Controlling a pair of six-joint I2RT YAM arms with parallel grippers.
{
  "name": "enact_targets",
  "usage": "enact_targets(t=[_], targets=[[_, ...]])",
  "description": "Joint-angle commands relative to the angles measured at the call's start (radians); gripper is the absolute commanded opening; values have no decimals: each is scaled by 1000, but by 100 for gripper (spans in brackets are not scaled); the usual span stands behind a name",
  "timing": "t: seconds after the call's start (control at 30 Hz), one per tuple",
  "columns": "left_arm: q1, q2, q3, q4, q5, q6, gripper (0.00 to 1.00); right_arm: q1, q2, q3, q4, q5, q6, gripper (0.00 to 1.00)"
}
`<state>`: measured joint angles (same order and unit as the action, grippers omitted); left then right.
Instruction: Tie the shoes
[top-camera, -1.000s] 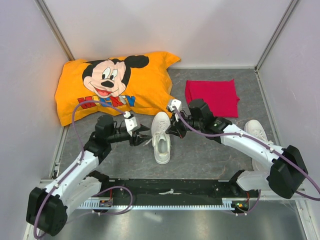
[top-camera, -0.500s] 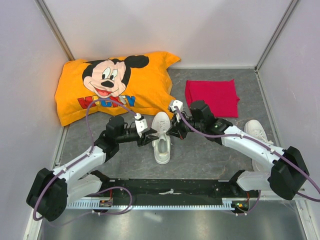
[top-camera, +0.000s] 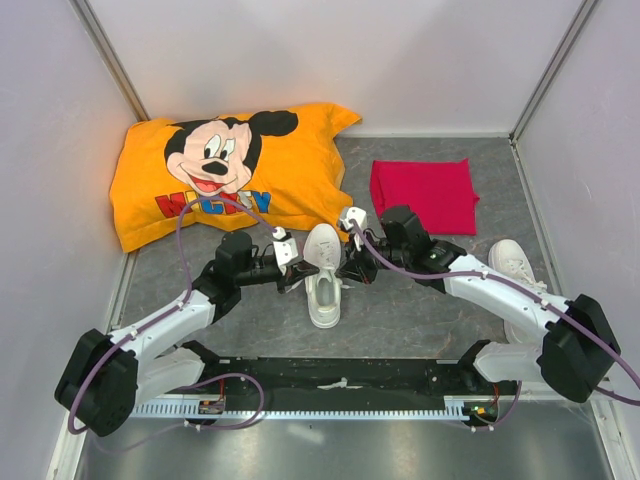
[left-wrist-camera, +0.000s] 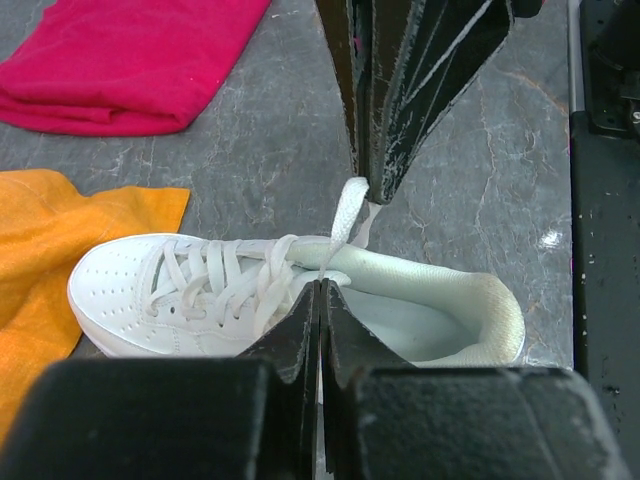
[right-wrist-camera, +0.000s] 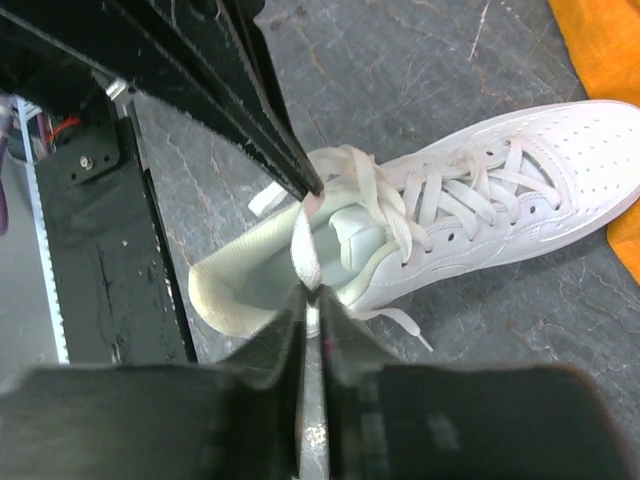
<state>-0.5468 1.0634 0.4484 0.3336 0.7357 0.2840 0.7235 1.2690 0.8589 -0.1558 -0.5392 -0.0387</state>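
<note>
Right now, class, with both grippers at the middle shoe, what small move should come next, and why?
Probably open the right gripper to let go of the lace, leaving it in the left gripper. The left gripper and right gripper each look shut on the same lace just above the opening of the middle shoe, tips nearly meeting, and no knot shows yet.

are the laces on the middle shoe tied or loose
Loose: no knot on the shoe; the left gripper and right gripper both pinch the same piece of lace.

white shoe, orange pillow, red cloth
</note>
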Motion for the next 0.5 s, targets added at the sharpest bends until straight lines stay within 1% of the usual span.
enact_targets(t=[0.0,0.03,0.1,0.17,0.3,0.47], targets=[[-4,-3,23,27,31,43,2,-2,13,8,-27,-51,-41,36],[-4,-5,24,21,36,52,1,-2,15,15,-30,-45,-49,43],[-4,-9,24,2,47,78,2,-2,26,40,-33,-35,-62,48],[-4,-8,26,-8,47,90,2,-2,36,66,-37,-39,-69,48],[-4,-5,32,-19,47,98,1,-1,62,97,-42,-56,-76,45],[-4,-3,36,-27,51,110,2,-1,107,118,-16,-56,-75,47]])
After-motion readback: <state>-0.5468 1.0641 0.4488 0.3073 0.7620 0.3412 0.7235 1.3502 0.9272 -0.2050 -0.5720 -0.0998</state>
